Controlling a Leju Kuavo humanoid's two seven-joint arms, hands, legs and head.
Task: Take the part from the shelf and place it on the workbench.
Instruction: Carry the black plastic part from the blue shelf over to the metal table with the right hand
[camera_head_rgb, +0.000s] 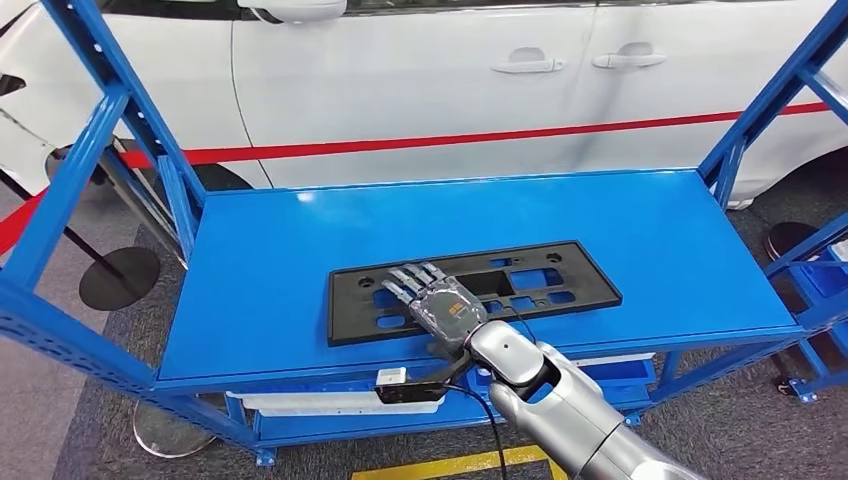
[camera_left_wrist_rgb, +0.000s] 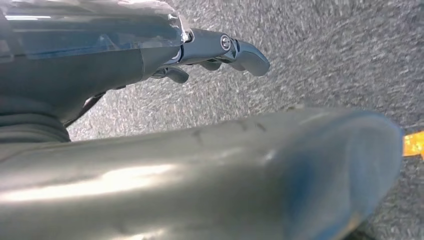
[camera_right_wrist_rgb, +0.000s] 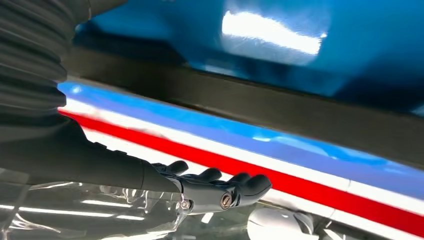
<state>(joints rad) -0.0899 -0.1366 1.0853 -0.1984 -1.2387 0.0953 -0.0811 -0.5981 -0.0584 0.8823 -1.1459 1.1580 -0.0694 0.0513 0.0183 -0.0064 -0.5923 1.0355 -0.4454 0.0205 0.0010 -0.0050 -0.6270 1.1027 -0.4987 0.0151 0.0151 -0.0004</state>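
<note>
Part (camera_head_rgb: 470, 289): flat black plate, lies on blue shelf (camera_head_rgb: 300, 260) top, near front edge. Right hand (camera_head_rgb: 432, 300) hovers above it, fingers extended, nothing gripped. Left hand (camera_left_wrist_rgb: 220, 52) hangs over floor, fingers open, empty. Step: reach, pre-grasp. Next you need fingers closed over plate edge, then lift.

A blue metal shelf (camera_head_rgb: 300, 260) with slanted blue side posts carries the scene, its glossy top board catching a pale glare near the back left corner. Flat on that board, towards the front edge and a little right of centre, lies a long black plastic part (camera_head_rgb: 560, 280) (rectangular, pierced with cut-outs). A lower blue tier sits beneath, over grey speckled floor (camera_head_rgb: 120, 440).
</note>
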